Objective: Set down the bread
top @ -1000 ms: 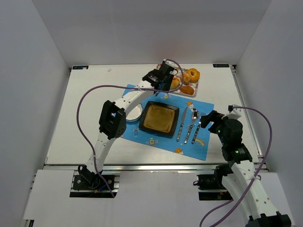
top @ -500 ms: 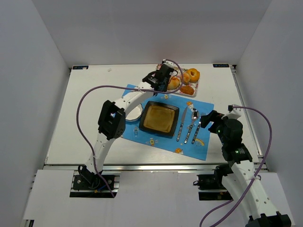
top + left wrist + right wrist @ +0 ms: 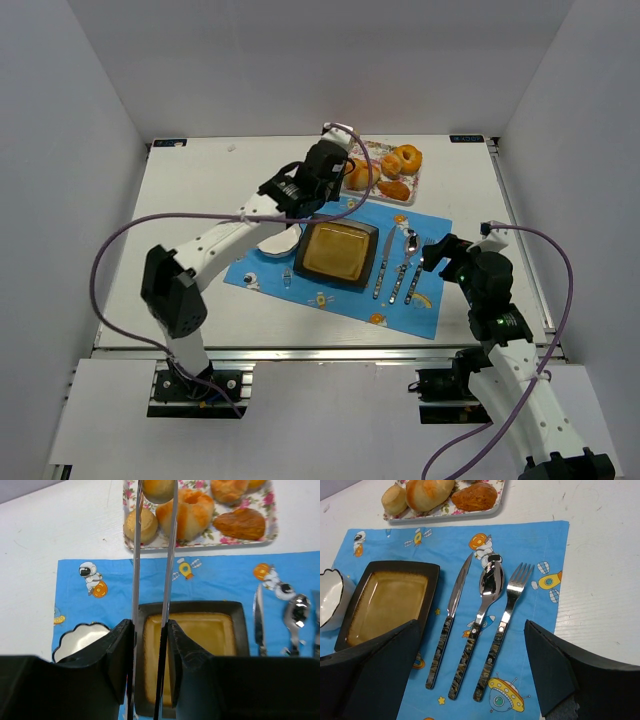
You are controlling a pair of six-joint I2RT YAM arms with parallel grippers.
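Left gripper clamped on tongs. Tong tips pinch bread roll over floral tray. Square plate close by, likely destination. Right gripper spread wide, idle above cutlery.

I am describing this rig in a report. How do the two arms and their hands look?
The left arm and the right arm have white links with black joint housings. A thin purple cable loops loosely along each. The left hand and the right hand have thick, matte black fingers. I can read no markings.
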